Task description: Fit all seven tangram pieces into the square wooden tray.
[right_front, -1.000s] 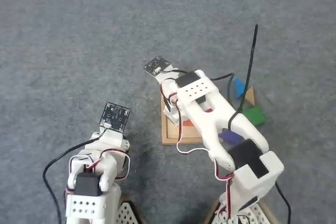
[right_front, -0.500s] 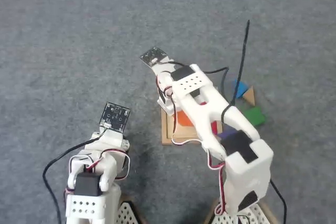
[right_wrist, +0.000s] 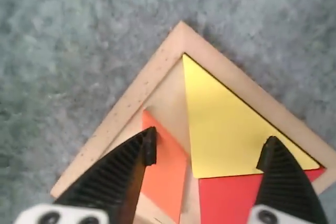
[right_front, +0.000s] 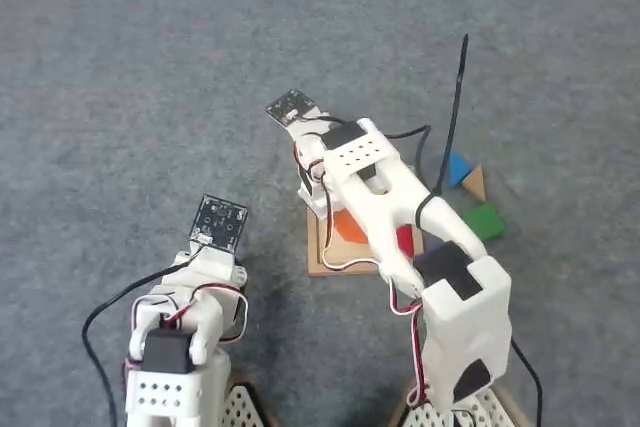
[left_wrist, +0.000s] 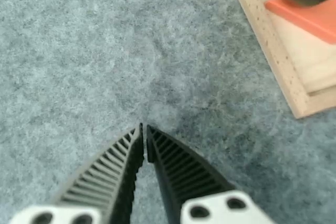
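**Right jaws wide over tray, snag risk**

Tray (right_wrist: 125, 106) sits under my right gripper (right_wrist: 210, 149), jaws apart and empty. Yellow triangle (right_wrist: 226, 121) fills one corner, red piece (right_wrist: 231, 200) and orange piece (right_wrist: 168, 177) beside it. One fingertip (right_wrist: 148, 148) overlaps the orange edge; I reckon descending could tip it or shove the tray. Left gripper (left_wrist: 144, 129): jaws together, empty, off the tray's side. Green piece (right_front: 484, 220) lies outside.

The right arm (right_front: 395, 209) stretches across the tray (right_front: 318, 266), blocking it from above. A blue piece (right_front: 457, 166) and a green piece (right_front: 485, 220) crowd the table (right_front: 150, 97) on its right. Left of the tray, bare grey table runs to the left gripper (left_wrist: 144, 128).
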You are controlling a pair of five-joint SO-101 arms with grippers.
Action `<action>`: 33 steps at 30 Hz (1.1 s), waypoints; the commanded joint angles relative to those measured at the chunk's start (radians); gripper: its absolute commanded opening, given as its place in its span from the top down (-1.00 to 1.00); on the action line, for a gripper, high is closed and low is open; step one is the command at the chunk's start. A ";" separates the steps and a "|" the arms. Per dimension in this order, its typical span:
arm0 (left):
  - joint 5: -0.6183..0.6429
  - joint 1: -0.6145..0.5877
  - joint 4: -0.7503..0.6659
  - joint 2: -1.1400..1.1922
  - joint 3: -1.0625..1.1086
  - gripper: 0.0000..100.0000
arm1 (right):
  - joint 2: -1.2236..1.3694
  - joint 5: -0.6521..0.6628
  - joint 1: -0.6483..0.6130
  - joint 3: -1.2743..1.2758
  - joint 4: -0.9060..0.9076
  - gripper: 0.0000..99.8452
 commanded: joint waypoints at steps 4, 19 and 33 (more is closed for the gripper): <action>0.008 -0.005 0.005 -0.025 -0.012 0.97 | -0.099 0.051 -0.028 0.117 -0.004 0.36; 0.008 -0.005 0.005 -0.025 -0.012 0.97 | -0.398 0.140 -0.010 0.500 -0.142 0.41; 0.008 -0.005 0.005 -0.025 -0.012 0.97 | -0.407 0.255 -0.007 0.605 -0.125 0.42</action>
